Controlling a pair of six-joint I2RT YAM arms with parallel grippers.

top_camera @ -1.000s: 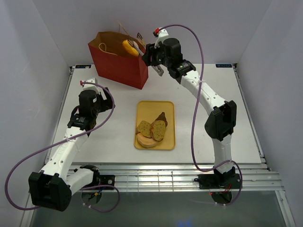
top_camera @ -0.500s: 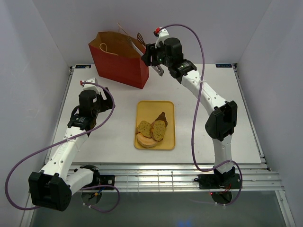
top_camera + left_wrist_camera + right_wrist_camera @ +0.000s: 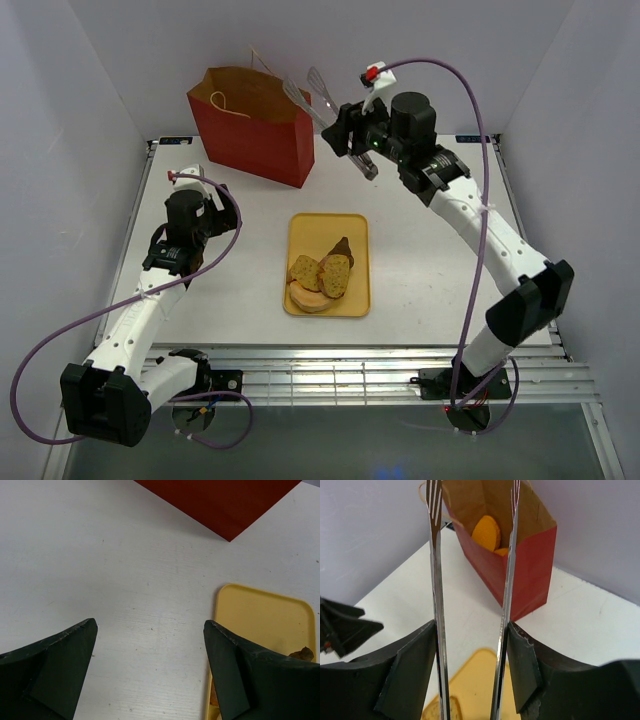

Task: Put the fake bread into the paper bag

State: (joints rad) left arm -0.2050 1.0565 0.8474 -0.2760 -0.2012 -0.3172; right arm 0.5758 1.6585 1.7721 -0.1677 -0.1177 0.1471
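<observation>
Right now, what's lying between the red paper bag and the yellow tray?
Nothing: just a bare stretch of white table separates the paper bag from the yellow tray. The top view shows it best, the left wrist view too.
</observation>
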